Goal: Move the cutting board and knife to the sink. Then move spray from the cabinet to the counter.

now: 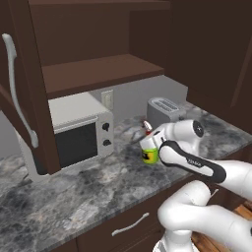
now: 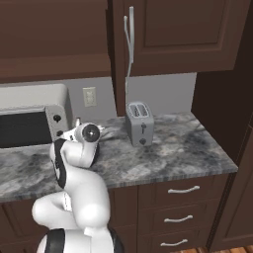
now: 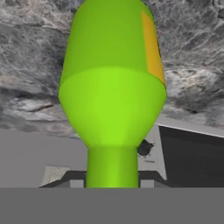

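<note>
The green spray with its yellow label stands upright just over the grey marbled counter, red-and-white nozzle on top. My gripper is shut on it near the neck. In the hand view the spray looms large, its neck between my fingertips. I cannot tell whether its base touches the stone. The cabinet above stands open, its door and silver handle swung out to the left. From the right base view my hand covers most of the bottle. The cutting board, knife and sink are out of view.
A white microwave sits on the counter left of the spray. A steel toaster stands behind it to the right, also seen as the toaster. Drawers with curved handles run below the counter.
</note>
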You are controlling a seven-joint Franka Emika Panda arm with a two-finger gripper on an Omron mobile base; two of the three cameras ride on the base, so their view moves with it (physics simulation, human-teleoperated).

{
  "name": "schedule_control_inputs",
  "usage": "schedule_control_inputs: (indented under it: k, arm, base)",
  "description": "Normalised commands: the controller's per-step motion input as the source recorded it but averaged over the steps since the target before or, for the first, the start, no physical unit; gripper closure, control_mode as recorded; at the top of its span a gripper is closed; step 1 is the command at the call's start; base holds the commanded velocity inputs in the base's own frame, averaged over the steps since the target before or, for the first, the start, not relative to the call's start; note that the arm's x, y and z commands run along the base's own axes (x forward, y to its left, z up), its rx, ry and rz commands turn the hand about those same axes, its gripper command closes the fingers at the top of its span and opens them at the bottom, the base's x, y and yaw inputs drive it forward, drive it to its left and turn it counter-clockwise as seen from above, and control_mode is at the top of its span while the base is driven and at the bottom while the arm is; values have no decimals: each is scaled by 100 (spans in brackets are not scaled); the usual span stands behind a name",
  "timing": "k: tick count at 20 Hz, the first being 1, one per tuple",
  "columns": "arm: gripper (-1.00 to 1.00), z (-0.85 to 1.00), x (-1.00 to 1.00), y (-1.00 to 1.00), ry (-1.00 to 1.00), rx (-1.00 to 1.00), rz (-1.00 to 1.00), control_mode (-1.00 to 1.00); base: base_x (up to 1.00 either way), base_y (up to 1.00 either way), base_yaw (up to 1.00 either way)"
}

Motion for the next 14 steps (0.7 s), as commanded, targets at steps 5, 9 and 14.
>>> schedule_control_inputs:
  k: [5,9,14]
  arm:
    - [100,-64,7,0,-8,2,0,-100]
    - [100,-80,0,0,-12,8,0,-100]
    - [100,-84,2,0,-11,9,0,-100]
  base:
    - [0,0,0]
    - [0,0,0]
    - [0,0,0]
